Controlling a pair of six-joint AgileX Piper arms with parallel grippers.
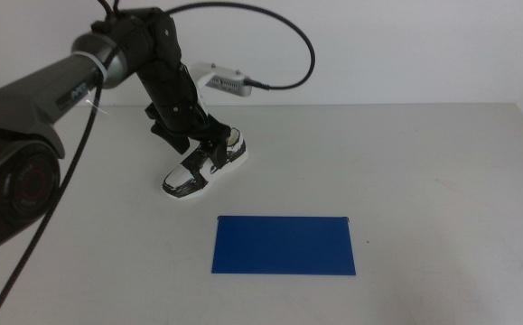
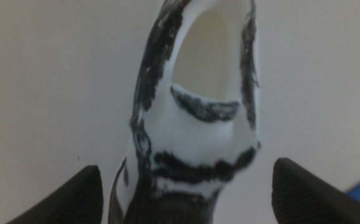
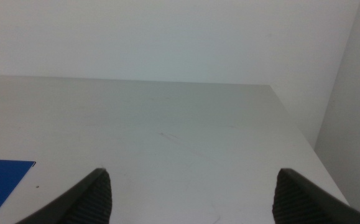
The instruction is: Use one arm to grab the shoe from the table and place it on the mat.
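- The table (image 1: 442,181) ran light grey across the middle view, with broad bare surface from 1 to 5 o'clock and its far edge against the pale wall at 12.
- The left arm (image 1: 144,63) came in from 9 o'clock, rose over the table, then bent steeply down toward the shoe; a black cable looped over it at 12 o'clock.
- The mat (image 1: 284,245), deep blue and flat, lay at 6 o'clock of centre, clear of every table edge, with open table on all sides.
- The shoe (image 1: 205,162) sat on the table at 11 o'clock of the mat, apart from it, toe pointing toward 7 o'clock.
- The left gripper (image 1: 198,144) was down over the shoe's middle; in the wrist view its jaws stood spread wide to either side of the shoe (image 2: 192,124), not touching it.
- The right gripper (image 3: 192,199) waited out of the middle view, jaws spread apart over bare table, with a corner of the mat (image 3: 2,180) showing.
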